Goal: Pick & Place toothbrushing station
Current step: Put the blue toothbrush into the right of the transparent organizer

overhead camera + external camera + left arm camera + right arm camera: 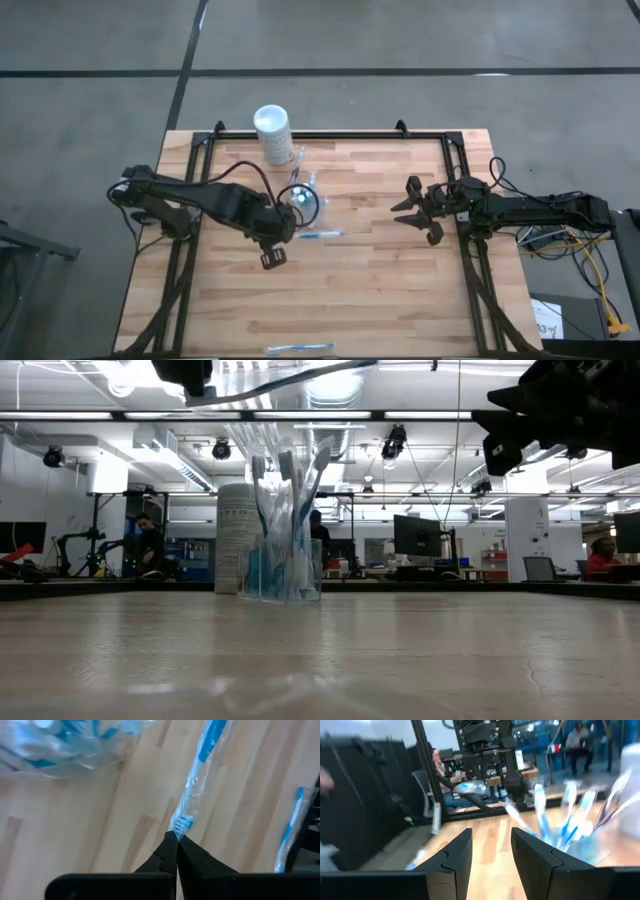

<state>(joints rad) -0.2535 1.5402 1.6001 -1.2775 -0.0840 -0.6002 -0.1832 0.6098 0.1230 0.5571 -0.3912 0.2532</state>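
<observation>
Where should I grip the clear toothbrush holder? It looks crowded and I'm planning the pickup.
Probably the clear holder's lower walls, jaws low from the open table side: brush handles fan out above its rim and the white container stands close behind. The left gripper is nearest.

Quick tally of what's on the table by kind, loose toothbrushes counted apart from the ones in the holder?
Clear toothbrushing station holding toothbrushes: 1
White cylindrical container: 1
Loose wrapped toothbrushes: 2, one by the left gripper, one at the table's near edge
Total: 4
</observation>
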